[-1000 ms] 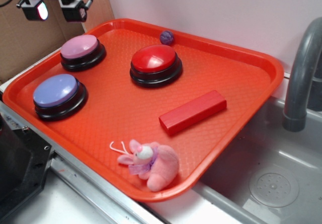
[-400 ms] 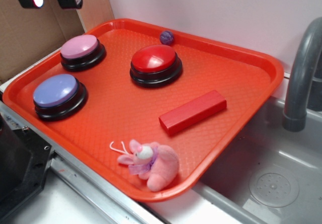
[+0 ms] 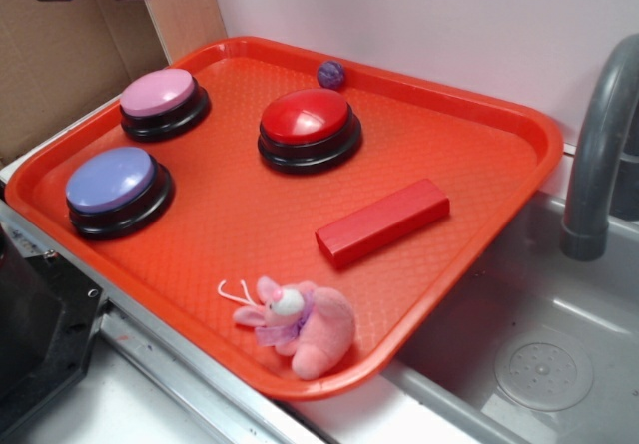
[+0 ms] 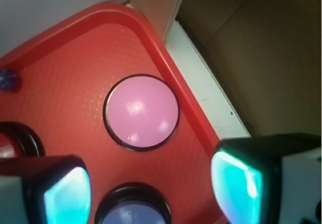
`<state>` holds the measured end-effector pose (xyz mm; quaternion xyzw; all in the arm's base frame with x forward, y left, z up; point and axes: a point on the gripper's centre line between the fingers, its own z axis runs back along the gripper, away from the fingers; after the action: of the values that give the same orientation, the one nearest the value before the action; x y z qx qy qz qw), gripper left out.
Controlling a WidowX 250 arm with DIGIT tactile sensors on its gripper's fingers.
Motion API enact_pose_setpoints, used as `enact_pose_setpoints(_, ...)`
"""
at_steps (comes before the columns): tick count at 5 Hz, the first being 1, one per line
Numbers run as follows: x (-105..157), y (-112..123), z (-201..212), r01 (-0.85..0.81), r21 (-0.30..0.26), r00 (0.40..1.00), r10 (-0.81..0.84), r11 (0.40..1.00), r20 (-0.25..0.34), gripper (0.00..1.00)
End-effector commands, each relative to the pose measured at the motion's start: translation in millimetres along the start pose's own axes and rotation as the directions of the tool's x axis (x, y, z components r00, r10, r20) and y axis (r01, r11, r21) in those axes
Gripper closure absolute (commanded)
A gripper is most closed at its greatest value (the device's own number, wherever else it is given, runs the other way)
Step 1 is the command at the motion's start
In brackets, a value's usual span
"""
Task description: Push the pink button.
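Hand (image 4: 151,183) spread, high above the pink button (image 4: 141,112), touching nothing. Risk: descent drifts off-centre, a finger catching the tray (image 4: 166,68) rim or the lavender button (image 4: 133,206) just beside.

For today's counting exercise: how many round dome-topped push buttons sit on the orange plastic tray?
3. The pink button is at the back left, the blue-lavender button in front of it, and the red button is mid-tray. None seems hidden.
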<state>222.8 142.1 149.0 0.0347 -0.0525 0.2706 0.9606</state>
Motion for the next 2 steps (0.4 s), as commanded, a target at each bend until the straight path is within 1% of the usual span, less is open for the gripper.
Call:
enact_pose_setpoints(1, 3.5, 9.5, 38.1, -0.010, -0.011, 0.997, 0.011, 1.000, 0.078, 0.00)
enact_pose_setpoints(2, 2.2, 7.6, 43.9, -0.007, -0.010, 0.997, 0.008, 1.000, 0.082, 0.00)
